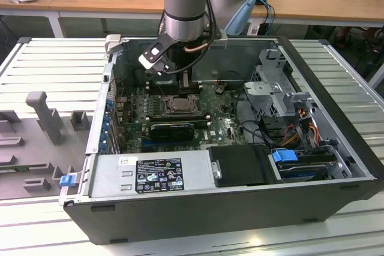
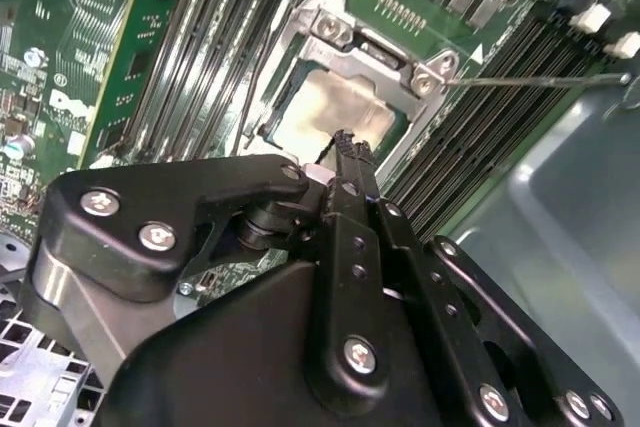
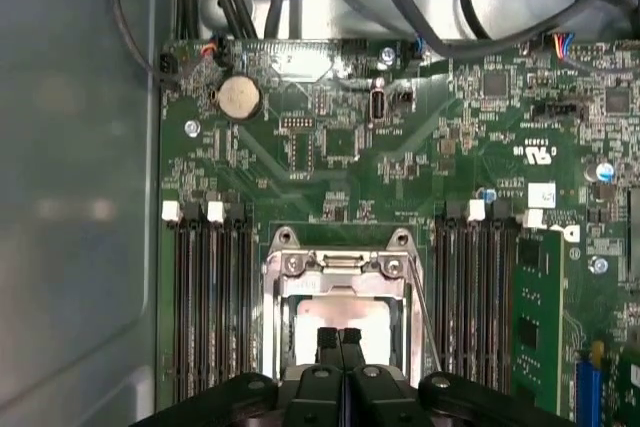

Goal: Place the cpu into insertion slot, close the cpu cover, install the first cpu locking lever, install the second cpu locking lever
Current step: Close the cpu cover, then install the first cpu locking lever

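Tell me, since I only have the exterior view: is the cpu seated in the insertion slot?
Observer: Yes. In both wrist views the cpu sits in it, pale face up.
Operator: And the cover, up or down?
Observer: Down. In the first wrist view the cpu cover lies flat around the chip, whose face shows through its window.

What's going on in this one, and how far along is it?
A robot arm is working inside an open computer case. The cpu is already seated on the motherboard, with the cpu cover lying down around it. The arm's hand, fingers shut and empty as far as shows, hovers just above the cpu.
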